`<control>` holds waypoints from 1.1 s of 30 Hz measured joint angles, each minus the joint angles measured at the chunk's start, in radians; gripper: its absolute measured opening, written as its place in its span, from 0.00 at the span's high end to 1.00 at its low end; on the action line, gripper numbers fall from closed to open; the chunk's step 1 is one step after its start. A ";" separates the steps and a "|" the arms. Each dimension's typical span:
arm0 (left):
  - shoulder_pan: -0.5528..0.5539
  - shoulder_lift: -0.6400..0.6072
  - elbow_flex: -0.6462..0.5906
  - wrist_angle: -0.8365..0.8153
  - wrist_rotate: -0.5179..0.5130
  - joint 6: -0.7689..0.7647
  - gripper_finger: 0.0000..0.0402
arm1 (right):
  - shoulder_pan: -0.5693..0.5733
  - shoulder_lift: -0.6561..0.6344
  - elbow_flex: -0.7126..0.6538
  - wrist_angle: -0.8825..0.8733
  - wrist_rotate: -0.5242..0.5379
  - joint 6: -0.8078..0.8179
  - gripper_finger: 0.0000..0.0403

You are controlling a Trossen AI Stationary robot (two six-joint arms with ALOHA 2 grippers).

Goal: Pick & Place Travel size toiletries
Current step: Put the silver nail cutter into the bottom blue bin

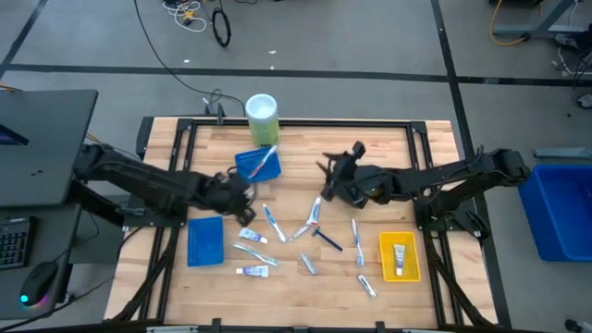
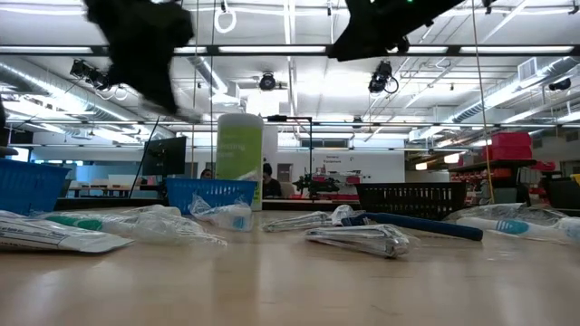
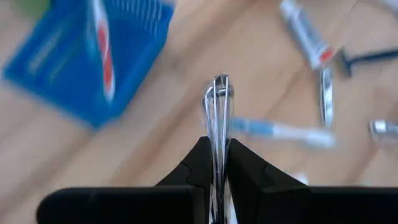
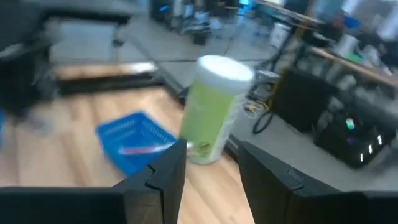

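Note:
The toiletries lie loose on the wooden table: white tubes (image 1: 274, 222) (image 1: 313, 213), a toothbrush (image 1: 355, 233), a dark blue razor (image 1: 326, 240) and clear-wrapped pieces (image 1: 308, 265). One tube lies in the yellow tray (image 1: 400, 255), and a toothbrush (image 3: 102, 53) lies in the blue basket (image 1: 257, 164). My left gripper (image 1: 245, 198) hovers just short of the basket, shut on a thin clear-wrapped item (image 3: 217, 102). My right gripper (image 1: 327, 178) is raised over the table's middle, open and empty (image 4: 211, 158). My left gripper pinches the thin clear-wrapped item between its two fingers (image 3: 242, 163). The item's free end (image 3: 219, 87) sticks out forward past the fingertips. It is lifted clear of the table. What is inside the wrapper cannot be told.
A tall green-and-white cylinder (image 1: 262, 117) stands at the table's far edge, just behind the blue basket. A flat blue tray (image 1: 205, 241) lies near the left front. A black basket (image 2: 412, 196) shows in the low view. A large blue bin (image 1: 560, 208) stands off the table's right side.

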 joint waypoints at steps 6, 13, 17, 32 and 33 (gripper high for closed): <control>-0.200 -0.011 -0.006 -0.269 0.078 -0.412 0.90 | -0.008 -0.001 0.000 0.061 0.004 0.068 0.64; -0.383 0.054 -0.048 -0.311 0.143 -0.723 0.91 | -0.022 -0.002 0.000 0.184 0.001 -0.043 0.64; -0.437 0.095 -0.049 -0.359 0.224 -0.880 0.88 | -0.037 -0.002 0.000 0.216 0.001 -0.045 0.64; -0.477 0.199 -0.105 -0.295 0.295 -0.859 0.75 | -0.124 -0.002 0.000 0.249 -0.373 -0.086 0.62; -0.477 0.199 -0.105 -0.293 0.292 -0.840 0.73 | -0.128 -0.002 0.000 0.252 -0.396 -0.086 0.61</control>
